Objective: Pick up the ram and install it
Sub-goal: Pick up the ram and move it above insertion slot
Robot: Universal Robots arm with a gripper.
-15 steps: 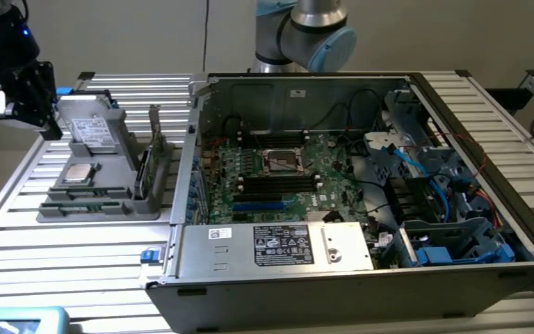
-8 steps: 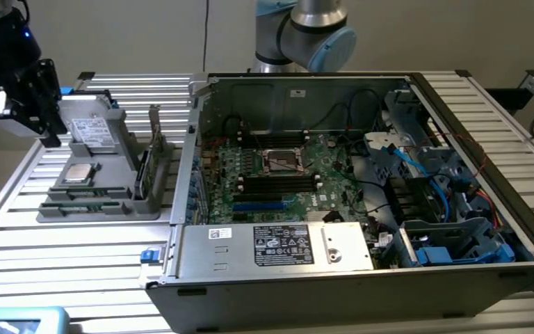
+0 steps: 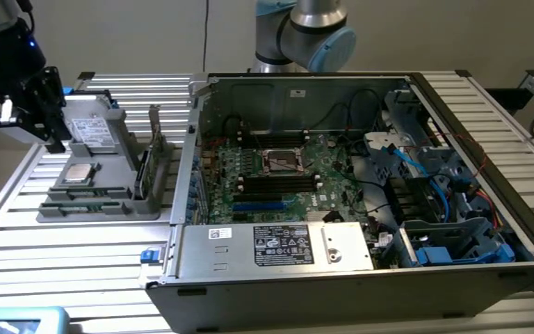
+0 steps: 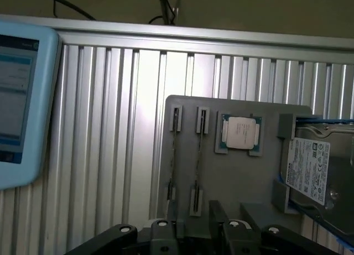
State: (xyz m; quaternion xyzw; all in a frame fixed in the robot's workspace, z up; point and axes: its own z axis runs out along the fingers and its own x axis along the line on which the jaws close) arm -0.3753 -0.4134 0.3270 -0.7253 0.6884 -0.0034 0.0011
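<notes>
In the exterior view, your gripper (image 3: pixel 44 132) hangs in the air at the exterior view's left, above the far end of the grey tray (image 3: pixel 148 209), and touches nothing. From this angle you cannot tell how its jaws stand. The tray lies on the slatted metal counter (image 3: pixel 63 257), just beside the open computer case (image 3: pixel 341 278). The ram (image 3: pixel 86 207) stands on edge in a slot along the tray's near side. A second stick (image 3: pixel 86 195) runs parallel just behind it. Further back on the tray you see a processor (image 3: pixel 78 174) and then a hard drive (image 3: pixel 91 132). A taller card (image 3: pixel 153 156) stands upright on the side toward the case. Inside the case the motherboard (image 3: pixel 277 174) lies flat, with its long black and blue slots in plain sight.

In the wrist view, you look across the gripper (image 4: pixel 194 228) at the tray (image 4: pixel 232 177). The jaws stand spread apart with bare tray showing between them, so you are holding nothing. The ram (image 4: pixel 175 155) is seated edge-on in the outermost slot, and the second stick (image 4: pixel 199 155) is in the slot next to it, both close ahead of the fingers. The processor (image 4: pixel 240 133) lies beside the second stick, and the hard drive (image 4: pixel 315 172) lies past that. A blue-framed tablet (image 4: pixel 16 94) rests on the counter (image 4: pixel 110 128), well apart from the tray.
</notes>
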